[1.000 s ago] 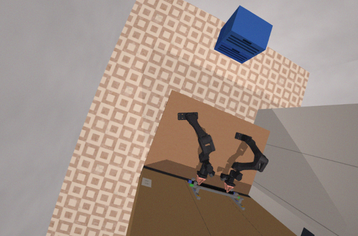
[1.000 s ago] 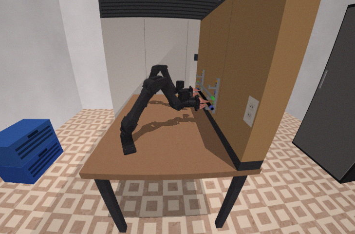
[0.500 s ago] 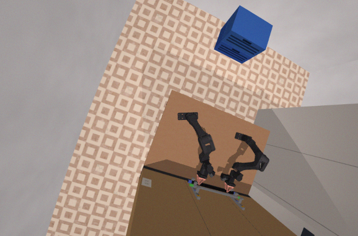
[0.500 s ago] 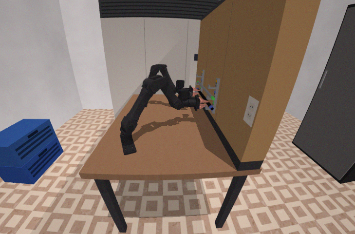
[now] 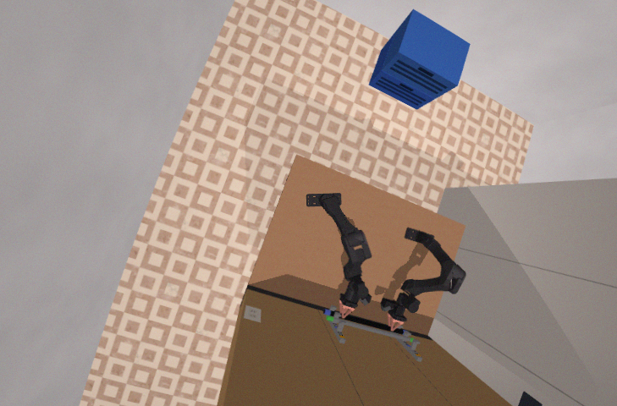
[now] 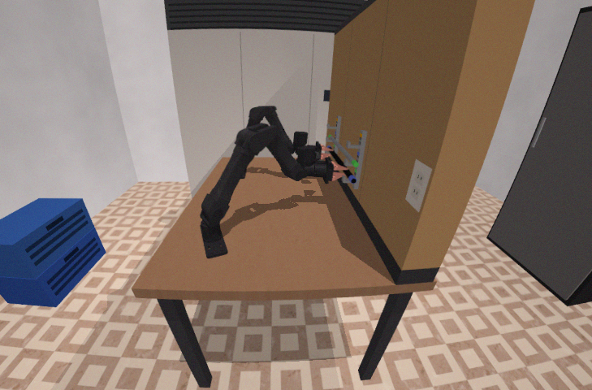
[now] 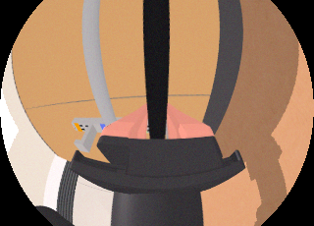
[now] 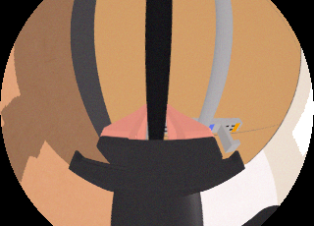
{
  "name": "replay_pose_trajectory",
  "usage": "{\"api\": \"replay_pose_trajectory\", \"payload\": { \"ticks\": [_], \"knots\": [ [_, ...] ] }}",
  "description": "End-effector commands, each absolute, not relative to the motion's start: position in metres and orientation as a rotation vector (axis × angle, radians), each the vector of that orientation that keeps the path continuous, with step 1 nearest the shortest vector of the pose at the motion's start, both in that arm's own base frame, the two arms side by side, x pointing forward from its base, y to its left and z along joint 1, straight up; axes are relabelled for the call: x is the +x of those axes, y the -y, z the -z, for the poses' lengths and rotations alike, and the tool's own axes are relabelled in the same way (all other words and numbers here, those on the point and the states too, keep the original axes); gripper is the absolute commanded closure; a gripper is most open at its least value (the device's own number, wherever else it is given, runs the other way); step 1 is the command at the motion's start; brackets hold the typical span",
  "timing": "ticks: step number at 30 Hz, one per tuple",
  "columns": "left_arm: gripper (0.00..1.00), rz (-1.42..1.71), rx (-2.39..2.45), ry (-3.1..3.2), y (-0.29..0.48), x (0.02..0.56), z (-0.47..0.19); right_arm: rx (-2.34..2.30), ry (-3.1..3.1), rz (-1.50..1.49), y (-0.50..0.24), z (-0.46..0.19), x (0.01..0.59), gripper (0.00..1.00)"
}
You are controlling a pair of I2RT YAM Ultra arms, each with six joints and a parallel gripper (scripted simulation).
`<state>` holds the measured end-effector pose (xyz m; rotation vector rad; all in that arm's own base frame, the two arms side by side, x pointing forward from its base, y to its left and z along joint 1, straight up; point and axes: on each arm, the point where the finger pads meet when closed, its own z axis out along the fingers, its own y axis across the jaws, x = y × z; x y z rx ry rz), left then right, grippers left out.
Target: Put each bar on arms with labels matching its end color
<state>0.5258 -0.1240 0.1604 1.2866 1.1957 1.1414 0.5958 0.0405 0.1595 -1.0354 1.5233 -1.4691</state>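
Between the fingers of the left gripper (image 5: pixel 393 329) (image 6: pixel 328 151) (image 7: pixel 157 107) and those of the right gripper (image 5: pixel 344 316) (image 6: pixel 346 171) (image 8: pixel 157 107) runs the black bar (image 5: pixel 370 324) (image 6: pixel 335 158) (image 7: pixel 156 49) (image 8: pixel 159 49), each gripper clenched on it toward its own end. Beyond the right gripper, the bar's blue end (image 5: pixel 327 312) (image 6: pixel 352 179) pokes out beside the lower part of the wall rack (image 6: pixel 361 151); whether the bar touches a rack arm, I cannot tell. Above both grippers and apart from their fingers, the gray bar (image 5: pixel 376 329) (image 6: pixel 343 150) (image 7: pixel 91 39) (image 8: pixel 224 39) lies across the rack, its green end (image 5: pixel 330 318) (image 6: pixel 355 163) just below a blue label (image 6: pixel 358 153), so it appears to sit on the blue-labeled middle pair. Higher than that bar, an orange label (image 6: pixel 361 136) (image 7: pixel 78 127) (image 8: pixel 236 127) marks the top pair. Below both grippers spreads the brown counter (image 5: pixel 289 239) (image 6: pixel 278 257), and neither gripper touches it.
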Motion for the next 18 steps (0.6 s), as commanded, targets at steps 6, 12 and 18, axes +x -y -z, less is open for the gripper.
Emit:
{"api": "replay_pose_trajectory", "payload": {
  "ticks": [6,12,18],
  "knots": [
    [1.0,-1.165,1.237,-1.164,0.121,0.532,-0.2,-0.995,-1.495,1.495,-0.038,-0.2,0.599,1.0],
    [1.0,-1.165,1.237,-1.164,0.121,0.532,-0.203,-0.994,-1.495,1.495,-0.038,-0.203,0.599,1.0],
    [1.0,-1.165,1.237,-1.164,0.121,0.532,-0.207,-0.994,-1.495,1.495,-0.038,-0.207,0.599,1.0]
  ]
}}
